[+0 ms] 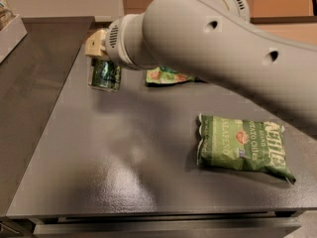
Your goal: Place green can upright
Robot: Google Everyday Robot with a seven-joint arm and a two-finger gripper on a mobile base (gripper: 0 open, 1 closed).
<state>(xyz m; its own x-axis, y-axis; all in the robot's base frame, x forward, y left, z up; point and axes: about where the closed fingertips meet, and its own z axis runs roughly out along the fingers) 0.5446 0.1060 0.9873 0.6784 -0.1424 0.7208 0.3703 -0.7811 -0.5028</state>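
The green can is small, shiny and dark green. It is held in the air above the dark table near its far left edge. My gripper is closed around the can, at its top. Its tan wrist parts show just left of the big grey arm. The can's top is hidden behind the gripper. The gripper holds the can.
A green Kettle chip bag lies flat at the right. A second green bag lies at the back, partly under my arm. A pale bin stands far left on a neighbouring surface. The table's front edge is near.
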